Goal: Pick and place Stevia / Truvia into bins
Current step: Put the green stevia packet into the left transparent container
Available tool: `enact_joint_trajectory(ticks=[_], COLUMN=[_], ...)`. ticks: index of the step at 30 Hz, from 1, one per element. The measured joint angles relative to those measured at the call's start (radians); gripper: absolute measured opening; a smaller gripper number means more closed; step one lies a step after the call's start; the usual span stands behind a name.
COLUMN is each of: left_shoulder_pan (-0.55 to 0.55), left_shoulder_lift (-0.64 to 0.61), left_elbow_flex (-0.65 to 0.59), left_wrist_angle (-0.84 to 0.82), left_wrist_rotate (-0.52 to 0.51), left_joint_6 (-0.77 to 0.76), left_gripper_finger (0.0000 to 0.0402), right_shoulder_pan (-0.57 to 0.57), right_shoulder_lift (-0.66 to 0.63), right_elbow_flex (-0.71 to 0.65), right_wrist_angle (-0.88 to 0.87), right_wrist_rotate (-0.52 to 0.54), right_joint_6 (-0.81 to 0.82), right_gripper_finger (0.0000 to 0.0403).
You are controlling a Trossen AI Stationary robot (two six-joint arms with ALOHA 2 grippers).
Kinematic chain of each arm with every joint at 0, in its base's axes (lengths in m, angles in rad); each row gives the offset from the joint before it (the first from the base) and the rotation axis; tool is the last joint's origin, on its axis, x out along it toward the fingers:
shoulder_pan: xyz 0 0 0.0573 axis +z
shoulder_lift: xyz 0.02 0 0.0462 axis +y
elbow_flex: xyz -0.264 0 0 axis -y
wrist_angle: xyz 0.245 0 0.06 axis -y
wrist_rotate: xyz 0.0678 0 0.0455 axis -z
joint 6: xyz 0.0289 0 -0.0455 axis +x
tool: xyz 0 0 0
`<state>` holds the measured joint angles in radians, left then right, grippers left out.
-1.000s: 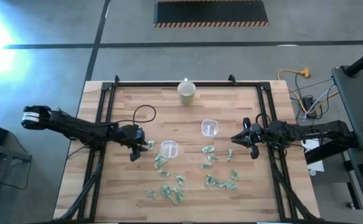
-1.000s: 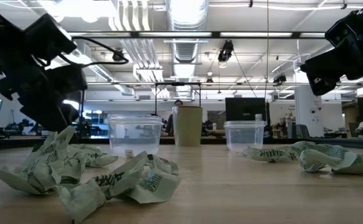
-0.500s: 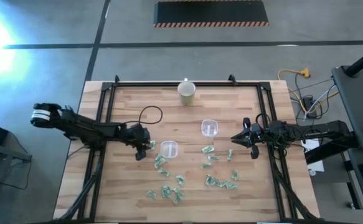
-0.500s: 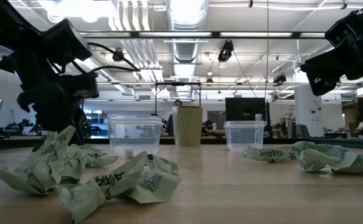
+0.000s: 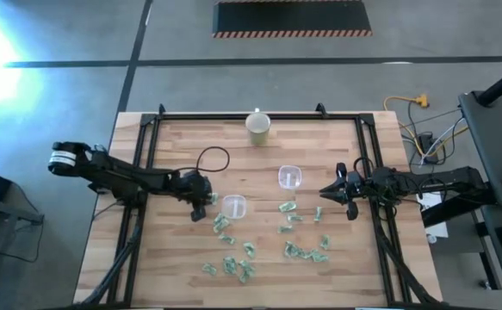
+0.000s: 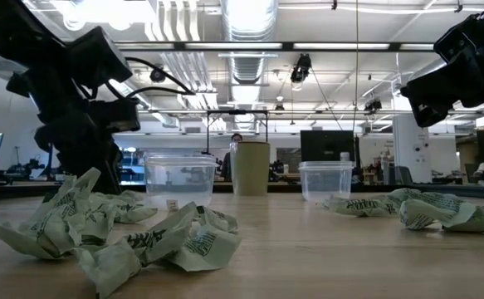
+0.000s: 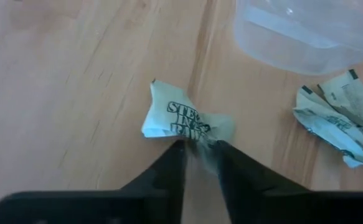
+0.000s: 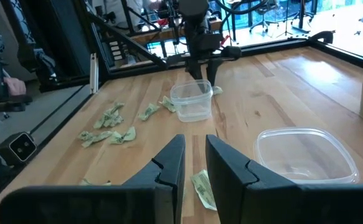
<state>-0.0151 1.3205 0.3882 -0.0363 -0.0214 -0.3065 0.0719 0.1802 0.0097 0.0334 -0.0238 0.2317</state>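
Several crumpled pale green Stevia packets [image 5: 233,250] lie on the wooden table's near half, with more [image 5: 302,250] toward the right. Two clear bins [image 5: 233,206] [image 5: 290,177] stand at mid-table. My left gripper [image 5: 201,205] is down at the table just left of the nearer bin [image 7: 306,31], shut on one packet [image 7: 181,118]. My right gripper [image 5: 324,191] hangs above the table's right side, its fingers [image 8: 169,162] nearly together with nothing between them. My left gripper pinches the crumpled packet by the edge nearest its fingers [image 7: 200,144], between its two fingertips. The fingers slant down at it from the table's left. The rest of the packet lies on the wood beyond the fingertips.
A cream round cup [image 5: 258,127] stands near the far edge. Loose packets [image 7: 337,118] lie close beside the nearer bin. One packet [image 8: 203,186] lies on the table under my right gripper. Black frame rails run along the table's left and right edges.
My left gripper has moved toward the table's right, toward the nearer bin, and has come down onto the packets while tipping more steeply downward. My right arm has kept still.
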Motion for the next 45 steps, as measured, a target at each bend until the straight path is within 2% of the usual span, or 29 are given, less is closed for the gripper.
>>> enact_joint_trajectory(ticks=[2, 4, 11, 18, 26, 30, 34, 45], left_shoulder_pan=[0.001, 0.000, -0.002, -0.002, -0.013, -0.035, -0.062, -0.081], left_shoulder_lift=[-0.004, -0.009, -0.059, -0.204, -0.340, -0.316, -0.242, -0.056], left_elbow_flex=[-0.001, 0.000, -0.005, 0.010, 0.038, 0.035, 0.048, 0.134], left_wrist_angle=[-0.001, 0.003, -0.018, -0.077, -0.029, 0.085, 0.140, 0.151], left_wrist_rotate=[-0.003, 0.000, 0.022, -0.036, -0.043, -0.038, -0.037, -0.016], left_joint_6=[0.001, 0.003, 0.024, 0.055, 0.128, 0.169, 0.211, 0.246], left_gripper_finger=[0.0024, 0.0008, 0.0001, 0.0000, 0.0000, 0.0000, 0.0000, 0.0000], right_shoulder_pan=[0.000, 0.000, 0.000, 0.000, 0.000, 0.000, 0.000, 0.000], right_shoulder_lift=[0.000, 0.000, 0.000, 0.000, 0.000, 0.000, 0.000, 0.000], right_elbow_flex=[0.000, 0.000, 0.000, 0.000, 0.000, 0.000, 0.000, 0.000], right_wrist_angle=[0.000, 0.000, 0.000, -0.001, -0.002, -0.002, -0.002, -0.002], right_wrist_rotate=[0.000, 0.000, 0.000, 0.000, 0.000, 0.001, 0.001, 0.001], right_joint_6=[0.000, 0.000, 0.000, 0.000, -0.003, -0.004, -0.004, -0.004], right_gripper_finger=[0.0057, 0.0057, 0.0057, 0.0057, 0.0057, 0.0057, 0.0057, 0.0057])
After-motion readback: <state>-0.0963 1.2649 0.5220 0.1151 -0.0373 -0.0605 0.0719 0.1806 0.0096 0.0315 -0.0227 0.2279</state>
